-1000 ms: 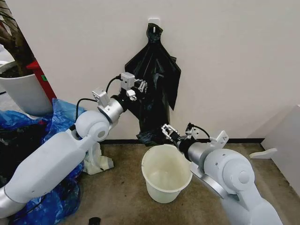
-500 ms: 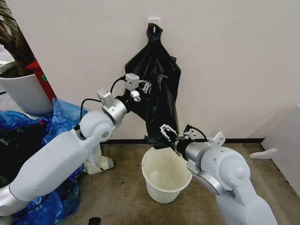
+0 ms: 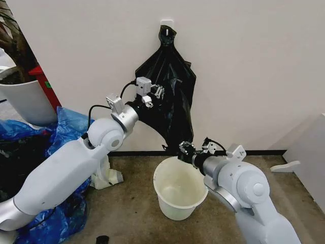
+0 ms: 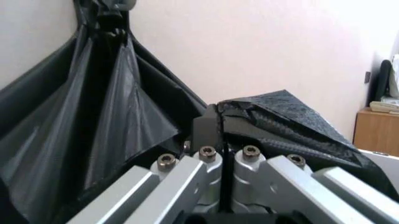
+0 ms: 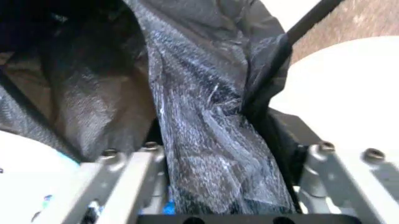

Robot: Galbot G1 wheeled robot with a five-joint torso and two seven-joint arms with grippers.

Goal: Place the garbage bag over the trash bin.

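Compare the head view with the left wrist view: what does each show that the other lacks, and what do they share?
Head view alone: the trash bin on the floor, the right gripper closing on the garbage bag's lower end above its rim, the blue bags, the plant pot.

Left wrist view alone: a wooden cabinet by the wall, and the fingers pressed together on a plastic fold.

Both: the garbage bag hanging against the wall, pinched by the left gripper.

The garbage bag point(image 3: 170, 96) is glossy black with grey sheen along its creases, and the trash bin point(image 3: 180, 188) is plain cream-white inside and out. Both arms are white and pale grey, the left gripper point(image 3: 158, 92) silver metal with black cable and the right gripper point(image 3: 185, 149) the same. Bright blue plastic bags point(image 3: 61, 132) lie on the speckled brown floor point(image 3: 132, 213), against an off-white wall point(image 3: 254, 66).
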